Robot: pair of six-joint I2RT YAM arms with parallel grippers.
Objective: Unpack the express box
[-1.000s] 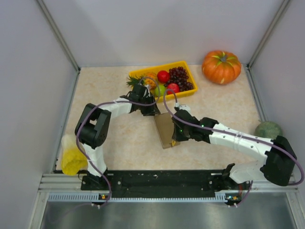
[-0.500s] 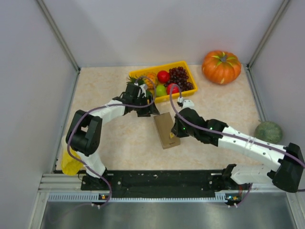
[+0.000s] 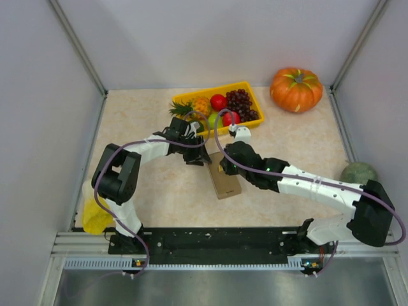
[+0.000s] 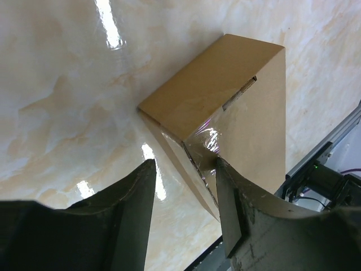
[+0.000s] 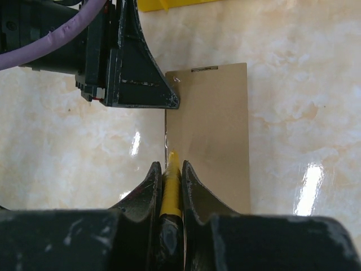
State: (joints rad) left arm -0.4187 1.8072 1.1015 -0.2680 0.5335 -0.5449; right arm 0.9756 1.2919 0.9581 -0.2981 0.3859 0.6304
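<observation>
Since express box point(image 4: 225, 101) seemed light, stiff, edges suited gripping; left gripper point(image 4: 185, 165) gaped astride its corner, right gripper point(image 5: 169, 166) clamped yellow tool point(image 5: 171, 183).

One box point(image 3: 224, 177), one tray point(image 3: 257, 102), one pumpkin point(image 3: 296, 89), one green gourd point(image 3: 358, 173), one yellow bundle point(image 3: 95, 215), one yellow tool point(image 5: 171, 180), two arms point(image 3: 150, 148) point(image 3: 312, 185). In the tray: one pineapple point(image 3: 201, 105), two red apples point(image 3: 218, 102) point(image 3: 231, 118), one green apple point(image 3: 210, 122), one grape bunch point(image 3: 241, 102).
</observation>
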